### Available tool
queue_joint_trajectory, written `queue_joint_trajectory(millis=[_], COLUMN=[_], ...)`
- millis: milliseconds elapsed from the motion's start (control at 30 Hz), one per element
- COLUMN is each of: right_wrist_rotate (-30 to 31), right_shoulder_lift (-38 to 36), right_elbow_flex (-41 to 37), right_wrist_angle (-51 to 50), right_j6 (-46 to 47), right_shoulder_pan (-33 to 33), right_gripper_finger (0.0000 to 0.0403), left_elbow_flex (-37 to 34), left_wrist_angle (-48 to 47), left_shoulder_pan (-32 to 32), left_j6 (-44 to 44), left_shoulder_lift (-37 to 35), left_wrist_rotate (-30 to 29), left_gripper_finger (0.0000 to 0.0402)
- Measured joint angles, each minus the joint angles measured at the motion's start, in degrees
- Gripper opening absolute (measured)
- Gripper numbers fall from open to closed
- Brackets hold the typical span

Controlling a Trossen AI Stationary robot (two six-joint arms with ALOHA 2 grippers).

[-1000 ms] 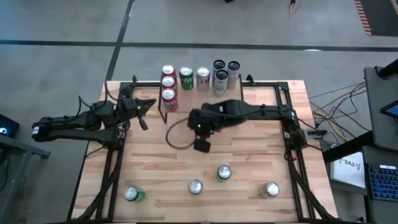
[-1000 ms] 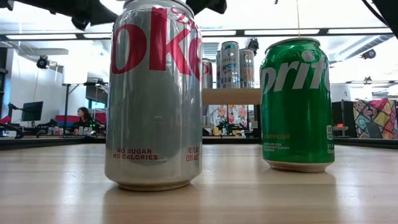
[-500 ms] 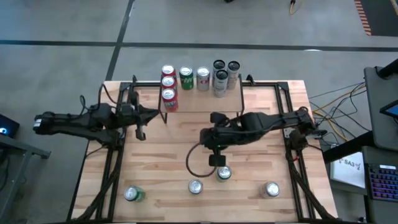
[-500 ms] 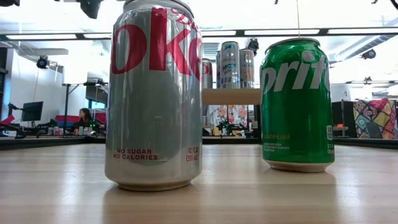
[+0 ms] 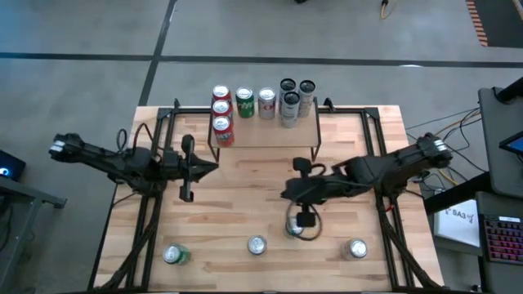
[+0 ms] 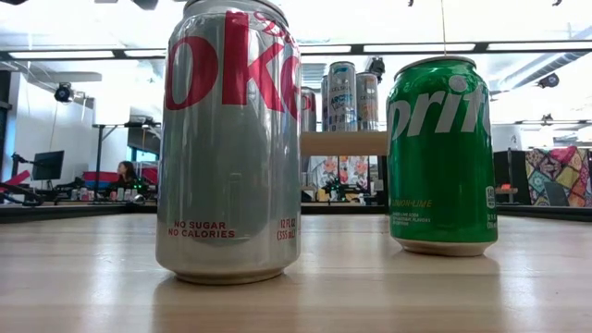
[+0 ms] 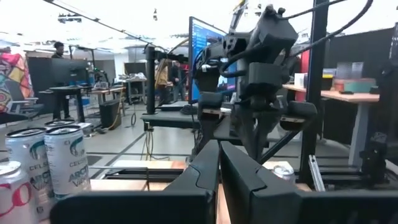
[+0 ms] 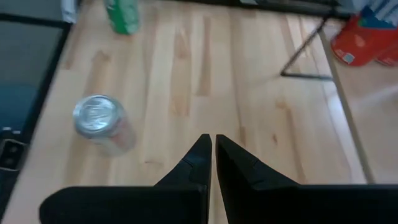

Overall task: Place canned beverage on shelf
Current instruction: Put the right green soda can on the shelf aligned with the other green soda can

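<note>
While the high view takes in the whole table (image 5: 343, 139), the low view is filled by just two cans, a silver Diet Coke can (image 6: 231, 139) and a green Sprite can (image 6: 440, 155), and shows neither arm.

The shelf (image 5: 263, 133) stands at the table's far edge, centre. On or against it the high view shows eight cans: three red (image 5: 221, 110) at its left end, one green (image 5: 244, 102), one silver (image 5: 266, 102), and three tall dark-topped ones (image 5: 292, 95) at its right. In the low view only a strip of the shelf board (image 6: 343, 142) shows between the two near cans, with the tall cans above it.

Four loose cans stand on the table's near half: one green (image 5: 173, 256) near the left corner, one silver (image 5: 257, 244) at centre, one silver (image 5: 357, 248) toward the right, and one (image 5: 294, 229) largely covered by the right arm.

The right gripper (image 5: 304, 219) hangs on the shelf side of that covered can; its wrist view shows the fingers (image 8: 200, 163) pressed together, holding nothing, with a silver can (image 8: 102, 122) beside them, apart. Which table can this is cannot be told.

The left gripper (image 5: 187, 194) waits at the table's left side, fingers (image 7: 245, 177) closed and empty. Its wrist view alone shows the right arm head-on and cuts off cans at its edge.
</note>
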Motion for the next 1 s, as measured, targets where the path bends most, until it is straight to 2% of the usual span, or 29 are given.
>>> queue_joint_trajectory(millis=[100,400,1000], right_wrist_rotate=[-0.07,0.25,0.24], right_shoulder_lift=[-3.98,-12.24,-13.58], right_elbow_flex=[-6.43,-22.28,-45.52], right_wrist_angle=[6.23,22.31,51.93], right_j6=[-0.81,-2.24,-6.47], right_shoulder_pan=[0.94,3.65,9.5], right_gripper_finger=[0.0012,0.0012,0.0012], left_elbow_flex=[0.0,0.0,0.0], left_wrist_angle=[2.76,10.84,17.83], left_shoulder_pan=[-1.98,-4.91,-5.01], left_j6=[-0.08,-1.08,-2.48], left_shoulder_lift=[2.01,7.7,13.99], left_wrist_rotate=[-1.87,-2.02,-2.08], left_gripper_finger=[0.0,0.0,0.0])
